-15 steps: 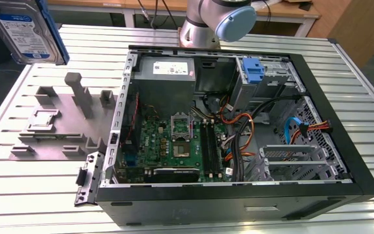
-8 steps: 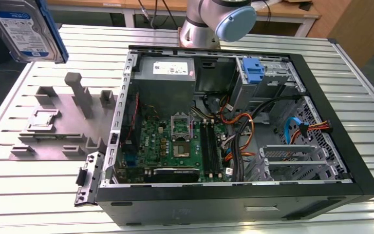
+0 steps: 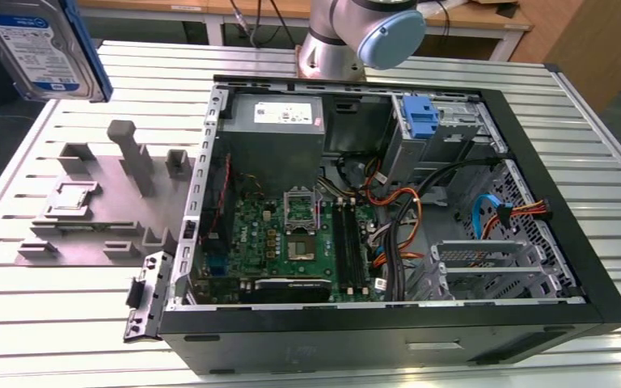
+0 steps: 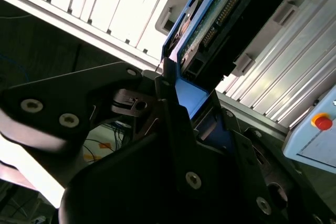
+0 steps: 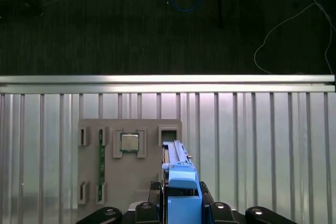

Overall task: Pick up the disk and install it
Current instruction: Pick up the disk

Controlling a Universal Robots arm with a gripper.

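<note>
Gripper [image 5: 182, 209]: black jaws closed on the blue side rail of the flat silver hard drive with blue-and-white label [image 5: 177, 161], seen edge-on in the first wrist view. The second wrist view shows the same grip, with the drive's circuit-board side visible.

Drive position: in the air, clear of the slatted aluminium bench [image 3: 52, 323]. In the exterior view it hangs at the far left, label showing [image 3: 41, 44].

Under it: grey moulded fixture plate [image 5: 131, 179] with a small square silver chip [image 5: 129, 142] seated in one pocket.

Farther, toward the exterior view's right: open black desktop computer case [image 3: 397, 343], green motherboard [image 3: 289, 238] exposed. Grey arm base [image 3: 338, 40] stands behind it.
</note>
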